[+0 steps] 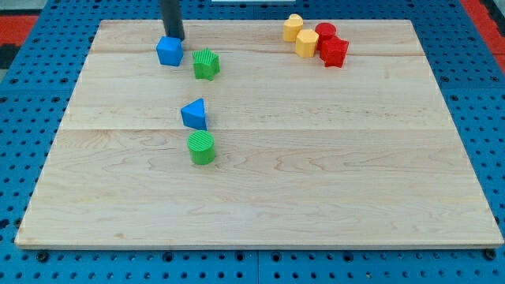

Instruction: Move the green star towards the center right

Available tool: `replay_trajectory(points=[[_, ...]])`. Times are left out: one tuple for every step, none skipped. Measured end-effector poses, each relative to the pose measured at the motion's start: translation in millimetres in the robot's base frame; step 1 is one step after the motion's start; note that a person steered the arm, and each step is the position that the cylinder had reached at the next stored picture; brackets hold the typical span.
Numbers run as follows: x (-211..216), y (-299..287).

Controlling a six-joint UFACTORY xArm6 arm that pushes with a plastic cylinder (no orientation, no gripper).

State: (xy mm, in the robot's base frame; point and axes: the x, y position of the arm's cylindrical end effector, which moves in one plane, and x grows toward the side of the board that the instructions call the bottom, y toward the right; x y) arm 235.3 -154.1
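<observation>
The pale wooden worktop (316, 173) fills most of the view, resting on a blue pegboard (24, 118). There is no pincer on this arm, only a dark rod that holds nothing; my tip (174, 39) sits at the far left, just behind the blue cube (170, 51) and about touching it. The green star (206, 64) lies just right of that cube, far from the centre right. Nearer, a blue triangular block (195, 114) sits just behind a green cylinder (201, 147). At the far right, two yellow blocks (301, 35) and two red blocks (331, 46) huddle together, touching.
</observation>
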Motion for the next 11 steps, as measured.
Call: replay_trajectory(points=[[10.4, -12.4], [28.6, 39.7], [31.4, 92.6], [56.8, 82.1], [42.2, 54.6], [47.5, 28.4], [101.2, 65.3], [118.9, 113.2], [133.6, 122.2], [158.2, 176.6], [158.6, 277.4]])
